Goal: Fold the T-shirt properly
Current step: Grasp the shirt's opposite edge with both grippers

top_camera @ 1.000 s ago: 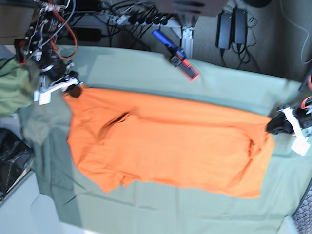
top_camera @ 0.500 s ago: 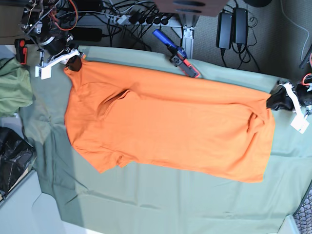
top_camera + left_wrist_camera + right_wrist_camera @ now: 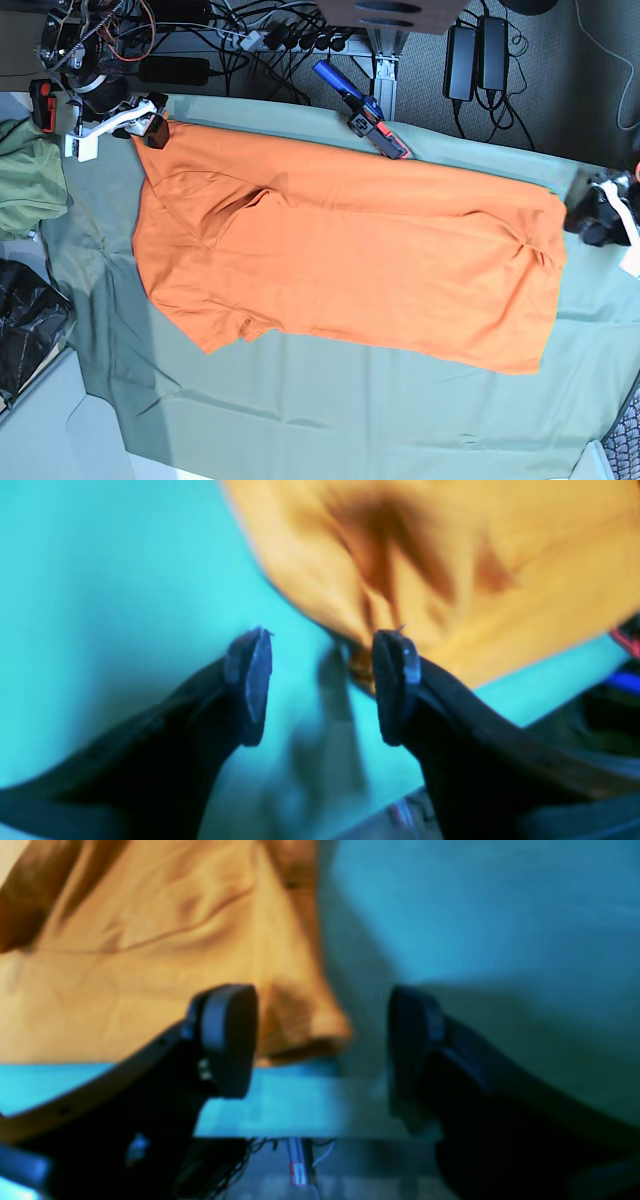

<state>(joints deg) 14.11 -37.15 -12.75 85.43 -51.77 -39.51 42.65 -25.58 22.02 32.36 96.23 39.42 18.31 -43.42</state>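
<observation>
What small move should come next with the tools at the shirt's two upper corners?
Probably lift both tools clear, still open: the left tool and right tool stand spread at the orange shirt, whose right-tool corner lies between the fingers and could snag.

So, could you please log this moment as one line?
left gripper: open, off shirt | right gripper: open, at shirt corner | orange shirt: spread, creased

No text or label can be read anywhere.
</observation>
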